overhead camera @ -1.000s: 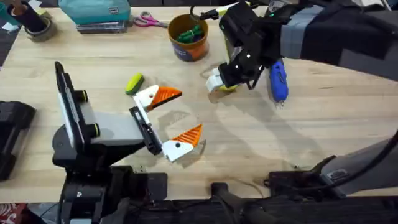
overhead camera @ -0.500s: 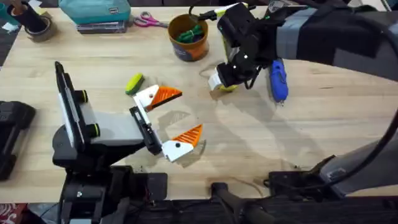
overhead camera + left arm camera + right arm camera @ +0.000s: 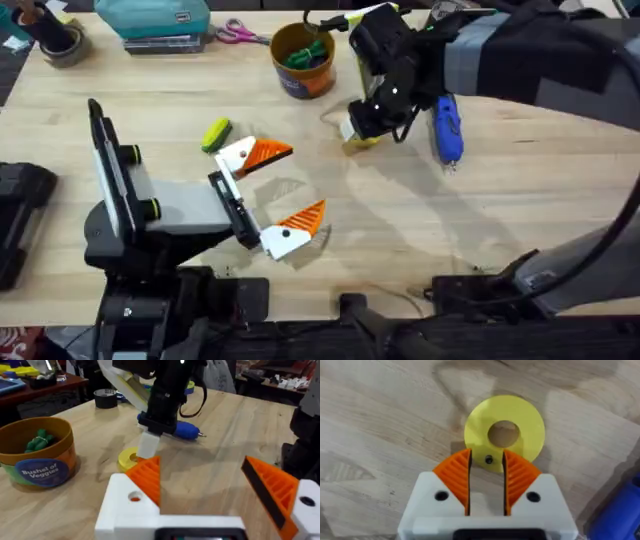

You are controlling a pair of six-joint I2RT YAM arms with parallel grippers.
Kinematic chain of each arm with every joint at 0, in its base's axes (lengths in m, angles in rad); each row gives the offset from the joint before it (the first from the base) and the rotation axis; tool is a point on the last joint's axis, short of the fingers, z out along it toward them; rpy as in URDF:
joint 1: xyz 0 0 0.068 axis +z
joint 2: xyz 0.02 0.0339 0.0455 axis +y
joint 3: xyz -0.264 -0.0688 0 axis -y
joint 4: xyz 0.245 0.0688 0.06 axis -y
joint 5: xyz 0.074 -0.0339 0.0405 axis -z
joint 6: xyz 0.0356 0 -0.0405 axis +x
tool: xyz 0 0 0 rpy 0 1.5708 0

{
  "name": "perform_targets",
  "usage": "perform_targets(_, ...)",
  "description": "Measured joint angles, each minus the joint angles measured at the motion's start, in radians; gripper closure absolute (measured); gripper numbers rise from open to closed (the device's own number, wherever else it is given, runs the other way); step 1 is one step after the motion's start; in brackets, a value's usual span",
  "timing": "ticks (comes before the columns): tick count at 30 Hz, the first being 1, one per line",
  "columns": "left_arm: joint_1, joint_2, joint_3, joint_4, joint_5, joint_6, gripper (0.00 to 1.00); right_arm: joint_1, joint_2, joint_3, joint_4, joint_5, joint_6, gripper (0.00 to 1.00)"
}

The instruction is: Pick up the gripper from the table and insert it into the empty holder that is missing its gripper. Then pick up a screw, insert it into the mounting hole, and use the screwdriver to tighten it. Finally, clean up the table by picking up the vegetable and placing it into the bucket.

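The left gripper [image 3: 283,193] is lying spread wide at centre-left beside the vegetable [image 3: 215,134], while the right gripper [image 3: 486,479], narrowed around a tiny dark screw [image 3: 489,460] (contact unclear), is hovering over the yellow disc [image 3: 504,431] at upper centre.

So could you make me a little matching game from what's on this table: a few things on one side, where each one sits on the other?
Things:
1. the vegetable
2. the screwdriver
3. yellow disc
4. the bucket

Places:
A. holding dark green pieces, at the far side of the table
B. right under the right gripper
C. lying just beside the left gripper
D. lying on the wood to the right of the right arm's wrist

Pairs: 1-C, 2-D, 3-B, 4-A
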Motion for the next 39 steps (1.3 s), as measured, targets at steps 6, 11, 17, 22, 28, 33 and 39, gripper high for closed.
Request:
perform_targets(6,0.0,0.0,0.0,0.0,0.0,0.0,0.015,0.006,0.0,0.0,0.006,0.0,-0.003,0.678)
perform_targets(11,0.0,0.0,0.0,0.0,0.0,0.0,0.015,0.008,0.007,0.0,0.01,0.0,-0.004,0.684)
perform_targets(17,0.0,0.0,0.0,0.0,0.0,0.0,0.015,0.008,0.012,0.0,0.01,0.0,-0.007,0.703)
perform_targets(22,0.0,0.0,0.0,0.0,0.0,0.0,0.016,0.008,0.012,0.0,0.01,0.0,-0.007,0.762)
perform_targets(28,0.0,0.0,0.0,0.0,0.0,0.0,0.015,0.008,0.012,0.0,0.01,0.0,-0.007,0.827)
perform_targets(33,0.0,0.0,0.0,0.0,0.0,0.0,0.015,0.008,0.012,0.0,0.01,0.0,-0.008,0.95)
perform_targets(39,0.0,0.0,0.0,0.0,0.0,0.0,0.015,0.008,0.012,0.0,0.007,0.03,-0.008,0.996)
